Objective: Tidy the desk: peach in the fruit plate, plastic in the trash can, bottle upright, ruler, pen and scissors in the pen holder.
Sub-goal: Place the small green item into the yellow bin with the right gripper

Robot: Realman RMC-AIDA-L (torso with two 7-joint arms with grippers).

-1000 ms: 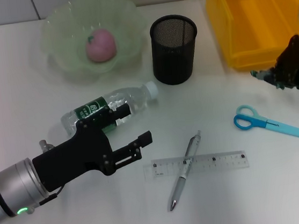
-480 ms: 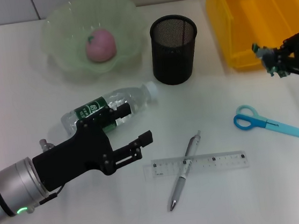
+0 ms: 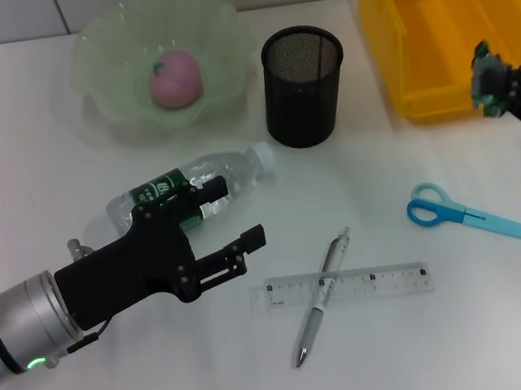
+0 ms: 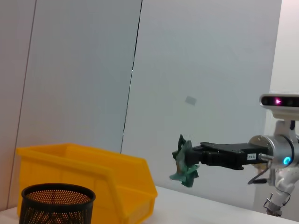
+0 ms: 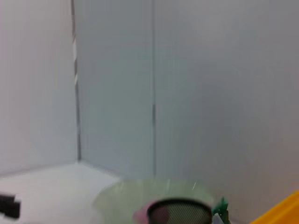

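Note:
A pink peach [image 3: 176,79] lies in the green fruit plate [image 3: 103,53]. The clear bottle [image 3: 204,179] lies on its side near the black mesh pen holder [image 3: 304,84]. My left gripper [image 3: 233,217] hovers open over the bottle's label end. Further right lie the clear ruler [image 3: 374,283], the pen [image 3: 332,260] across it, and blue scissors [image 3: 460,214]. My right gripper [image 3: 501,88] is shut on a crumpled green plastic [image 3: 483,75] beside the yellow trash can [image 3: 448,23], in the air. The left wrist view shows that plastic [image 4: 186,163] held above table height.
The yellow trash can [image 4: 93,182] stands right behind the pen holder [image 4: 56,203] in the left wrist view. The right wrist view shows the pen holder's rim [image 5: 180,211] before the fruit plate [image 5: 117,198]. A grey wall closes the back.
My right gripper has carried the green plastic up and back, from in front of the trash can to its front right wall. The left arm has barely moved.

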